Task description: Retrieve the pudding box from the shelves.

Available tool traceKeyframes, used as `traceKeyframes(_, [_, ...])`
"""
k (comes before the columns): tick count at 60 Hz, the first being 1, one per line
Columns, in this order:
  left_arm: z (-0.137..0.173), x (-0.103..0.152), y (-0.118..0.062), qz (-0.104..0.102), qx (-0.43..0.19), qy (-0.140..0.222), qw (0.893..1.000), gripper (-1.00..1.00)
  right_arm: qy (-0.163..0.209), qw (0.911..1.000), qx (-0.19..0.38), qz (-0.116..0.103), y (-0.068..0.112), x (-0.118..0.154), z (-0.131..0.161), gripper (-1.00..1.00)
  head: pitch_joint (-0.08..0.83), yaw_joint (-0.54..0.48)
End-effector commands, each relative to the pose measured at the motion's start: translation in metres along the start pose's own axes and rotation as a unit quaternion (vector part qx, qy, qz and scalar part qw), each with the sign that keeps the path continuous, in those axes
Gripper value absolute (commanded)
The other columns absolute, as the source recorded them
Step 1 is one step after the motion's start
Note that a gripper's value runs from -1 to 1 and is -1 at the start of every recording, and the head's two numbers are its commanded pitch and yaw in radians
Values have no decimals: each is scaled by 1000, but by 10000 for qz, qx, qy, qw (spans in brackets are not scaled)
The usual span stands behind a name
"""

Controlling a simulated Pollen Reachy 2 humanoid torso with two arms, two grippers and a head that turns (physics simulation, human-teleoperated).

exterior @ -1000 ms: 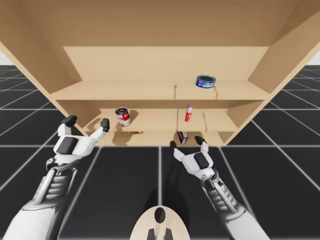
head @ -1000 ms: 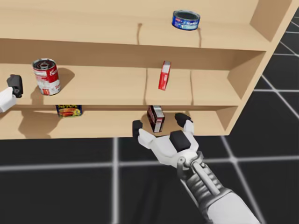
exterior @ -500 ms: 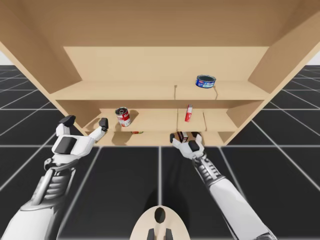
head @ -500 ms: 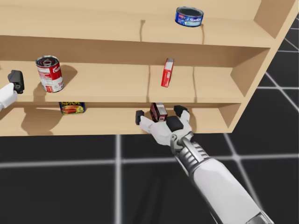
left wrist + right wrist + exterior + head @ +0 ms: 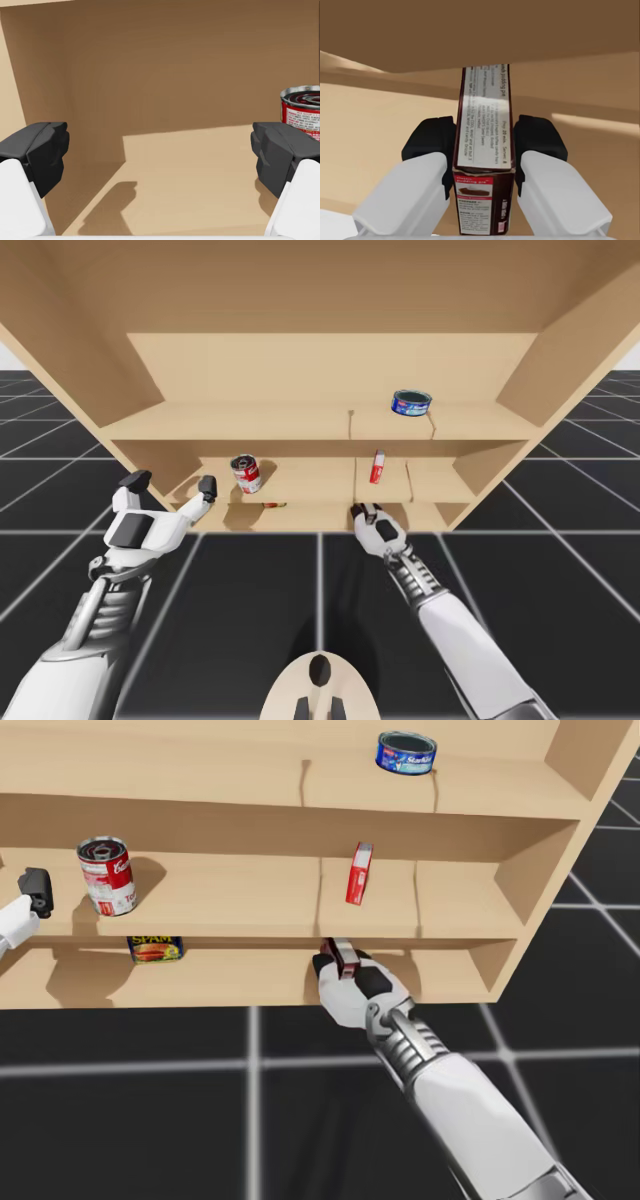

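**Risk of snag or slip on withdrawal**

The pudding box [image 5: 482,165] is pinched from both sides by the fingers of the right gripper [image 5: 343,970]. It stands on the lowest shelf [image 5: 220,978], just inside the front edge. In the right wrist view the box runs up behind the edge of the board above [image 5: 470,35]. Any lift before it is drawn out could therefore jam it there and twist it from the grip. Only the near part of the box appears to be held, so a fast pull could let it pivot or slide. The left gripper [image 5: 160,150] is held before the middle shelf with fingers spread and empty, beside a red can [image 5: 302,110]. No hazard is expected from it.
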Motion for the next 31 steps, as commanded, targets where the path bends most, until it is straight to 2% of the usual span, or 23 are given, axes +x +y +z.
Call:
traceKeyframes(1, [0, 0, 0, -3, 1, 1, 10000, -1000, -257, 9987, 308, -311, 38, 3, 8, 1000, 595, -141])
traceKeyframes(8, [0, 0, -1, -6, 6, 5, 10000, -1000, -641, 9976, 230, -127, 36, 19, 31, 1000, 594, -142])
traceKeyframes(15, [0, -1, -1, -9, 4, 10, 10000, -1000, -886, 9959, 171, -26, 34, 22, 53, 1000, 592, -144])
traceKeyframes(31, [-1, -2, -3, -27, -12, 23, 10000, -1000, -1059, 9941, 194, -162, 31, 14, 104, 1000, 591, -153])
